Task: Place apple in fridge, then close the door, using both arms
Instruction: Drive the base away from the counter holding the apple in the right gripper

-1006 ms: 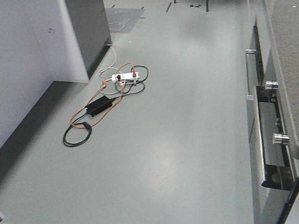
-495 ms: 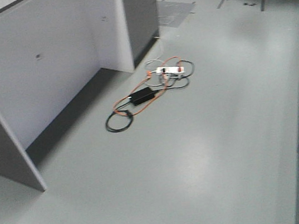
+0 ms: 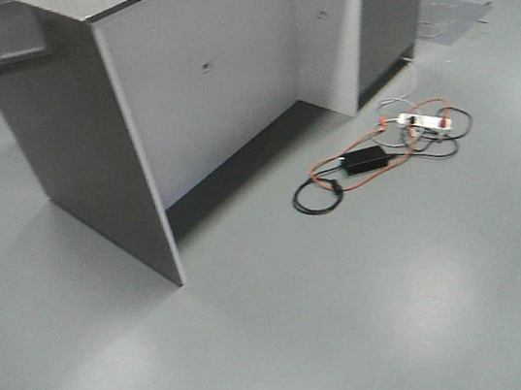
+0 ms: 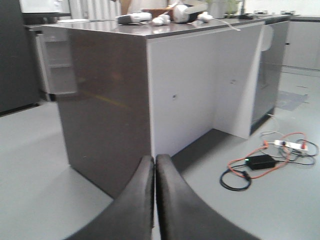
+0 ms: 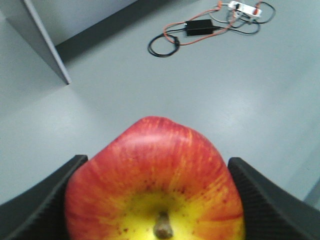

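Note:
The apple [image 5: 152, 180], red with a yellow dimpled top and a stem, fills the bottom of the right wrist view. My right gripper [image 5: 157, 161] is shut on it, with a black finger [image 5: 45, 200] pressed against each side, above bare floor. In the left wrist view my left gripper [image 4: 155, 161] is shut with nothing in it, its tips touching. A tall dark surface [image 4: 17, 55] at the far left seems to be the fridge. The pale panel with bins beside it [image 4: 56, 65] seems to be a reflection on the counter island's end. No arm shows in the front view.
A counter island [image 3: 223, 73] with a dark grey side panel [image 3: 87, 152] and white front stands ahead on the left, small items on its top [image 4: 165, 15]. A black adapter, power strip and orange and black cables [image 3: 373, 159] lie on the grey floor to the right.
The front view has swung left. The oven and stone counter on the right are out of frame, the counter island has come into view, and the cables have shifted right.

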Controlling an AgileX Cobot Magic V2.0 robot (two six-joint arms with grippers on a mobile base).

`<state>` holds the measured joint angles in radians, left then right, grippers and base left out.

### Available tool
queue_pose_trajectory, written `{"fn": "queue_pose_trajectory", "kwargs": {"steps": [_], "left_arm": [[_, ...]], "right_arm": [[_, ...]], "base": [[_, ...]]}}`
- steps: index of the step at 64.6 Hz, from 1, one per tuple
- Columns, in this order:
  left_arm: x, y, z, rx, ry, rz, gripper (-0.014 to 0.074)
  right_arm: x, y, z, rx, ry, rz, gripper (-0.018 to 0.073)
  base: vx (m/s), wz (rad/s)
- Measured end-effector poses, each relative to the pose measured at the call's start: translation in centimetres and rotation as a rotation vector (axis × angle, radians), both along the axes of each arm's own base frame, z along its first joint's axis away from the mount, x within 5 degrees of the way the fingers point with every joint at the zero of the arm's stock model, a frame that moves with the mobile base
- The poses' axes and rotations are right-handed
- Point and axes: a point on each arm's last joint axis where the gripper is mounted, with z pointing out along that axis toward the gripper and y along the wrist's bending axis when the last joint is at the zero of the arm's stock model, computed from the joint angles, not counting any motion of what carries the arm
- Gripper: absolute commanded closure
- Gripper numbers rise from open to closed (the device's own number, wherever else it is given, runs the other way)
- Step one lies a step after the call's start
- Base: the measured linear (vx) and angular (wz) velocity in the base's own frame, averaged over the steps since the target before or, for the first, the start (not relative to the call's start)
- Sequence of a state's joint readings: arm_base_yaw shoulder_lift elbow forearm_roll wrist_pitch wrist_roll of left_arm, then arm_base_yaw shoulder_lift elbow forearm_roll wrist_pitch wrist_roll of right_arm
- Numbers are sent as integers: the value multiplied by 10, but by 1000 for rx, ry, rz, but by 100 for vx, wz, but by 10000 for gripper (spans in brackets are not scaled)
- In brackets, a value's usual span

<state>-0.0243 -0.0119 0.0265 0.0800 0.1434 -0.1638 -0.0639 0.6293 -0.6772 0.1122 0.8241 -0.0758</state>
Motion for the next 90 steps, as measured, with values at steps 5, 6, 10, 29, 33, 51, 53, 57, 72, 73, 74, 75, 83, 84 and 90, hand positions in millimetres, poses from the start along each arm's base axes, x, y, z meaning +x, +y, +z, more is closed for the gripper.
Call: {"fn": "queue_pose_trajectory", "kwargs": {"steps": [5,6,10,29,33,51,53,57,72,73,74,75,83,84,90], "left_arm": [[0,0,0,0,0,0,601],[0,0,0,0,0,0,601],[0,0,0,0,0,0,601],[0,0,0,0,0,0,601],[0,0,0,0,0,0,601],[0,0,0,0,0,0,601],[0,0,0,0,0,0,601],[0,0,0,0,0,0,601],[0,0,0,0,0,0,601],[0,0,0,0,0,0,601],[0,0,0,0,0,0,601],[0,0,0,0,0,0,601],[0,0,0,0,0,0,601],[0,0,0,0,0,0,601],[0,0,0,0,0,0,601]], "right_arm": [[0,0,0,0,0,0,543],[0,0,0,0,0,0,543],[0,0,0,0,0,0,543],[0,0,0,0,0,0,543],[0,0,0,0,0,0,543],[0,0,0,0,0,0,543],[0,0,0,0,0,0,543],[0,0,0,0,0,0,543],[0,0,0,0,0,0,543],[0,0,0,0,0,0,543],[0,0,0,0,0,0,543],[0,0,0,0,0,0,543],[0,0,0,0,0,0,543],[0,0,0,0,0,0,543],[0,0,0,0,0,0,543]], "base": [[2,43],[2,42],[2,41],[3,37],[4,37],[6,41],[7,39],[7,38],[8,35],[8,31],[8,31],[8,30],[7,29],[8,30],[8,31]]}}
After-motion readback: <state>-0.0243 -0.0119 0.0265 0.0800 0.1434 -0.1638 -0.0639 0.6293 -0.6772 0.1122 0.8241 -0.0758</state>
